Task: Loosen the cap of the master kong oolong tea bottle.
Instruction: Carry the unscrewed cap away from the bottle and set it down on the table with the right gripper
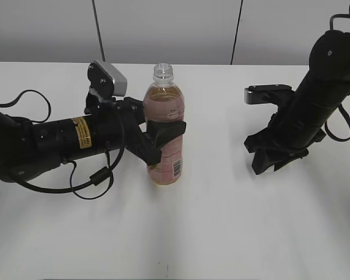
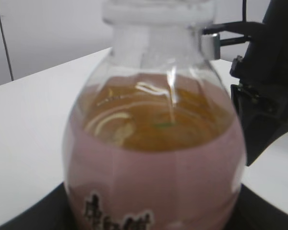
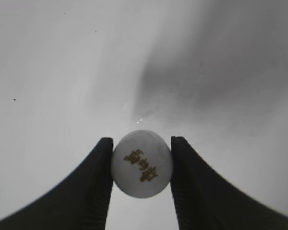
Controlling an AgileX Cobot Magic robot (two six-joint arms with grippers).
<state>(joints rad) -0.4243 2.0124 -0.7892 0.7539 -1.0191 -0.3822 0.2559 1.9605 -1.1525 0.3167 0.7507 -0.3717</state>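
The master kong oolong tea bottle (image 1: 164,131) stands upright at the table's middle, amber tea inside, pink label, its neck open with no cap on it. It fills the left wrist view (image 2: 156,158). My left gripper (image 1: 163,140) is shut around the bottle's body. The white round cap (image 3: 142,164), with small gold marks on top, sits between the two fingers of my right gripper (image 3: 142,165), which is shut on it above the table. In the exterior view my right gripper (image 1: 274,160) hangs low over the table, right of the bottle; the cap is hidden there.
The white table (image 1: 221,221) stretches in front and to both sides. A grey wall stands behind. The left arm's black cable (image 1: 87,186) hangs in loops above the table near the bottle.
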